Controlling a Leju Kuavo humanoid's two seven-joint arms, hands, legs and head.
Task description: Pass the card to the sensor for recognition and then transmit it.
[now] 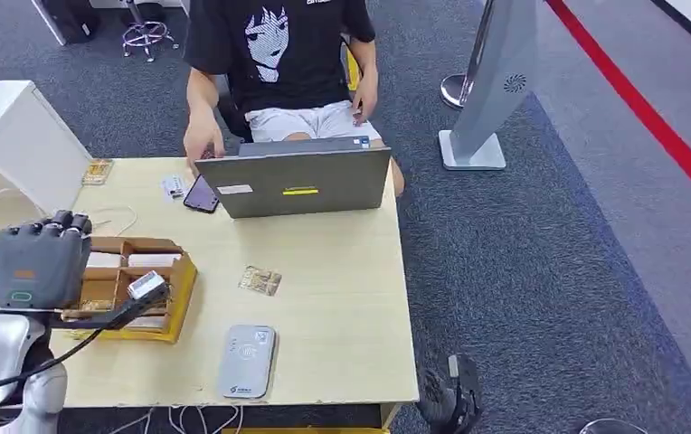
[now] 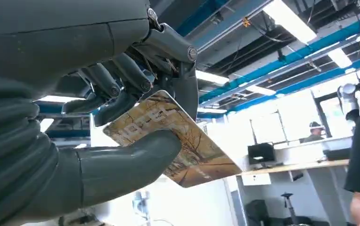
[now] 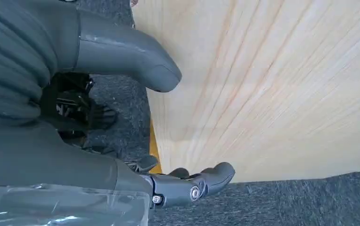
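Note:
My left hand (image 1: 39, 258) is raised above the table's left side, its back toward the head camera. In the left wrist view this hand (image 2: 98, 160) pinches a brown patterned card (image 2: 183, 146) between thumb and fingers, the card sticking out past them. The grey card sensor (image 1: 247, 362) lies flat near the table's front edge, to the right of and below the hand. Another patterned card (image 1: 260, 280) lies loose on the table beyond the sensor. My right hand (image 3: 74, 160) hangs by the table's edge (image 3: 263, 174), thumb and fingers apart, holding nothing.
A cardboard card box (image 1: 138, 289) stands under my left hand. A person sits behind an open laptop (image 1: 297, 181) at the far side. A phone (image 1: 202, 194) and small cards (image 1: 98, 172) lie near the far left. A grey stand (image 1: 487, 99) rises on the carpet.

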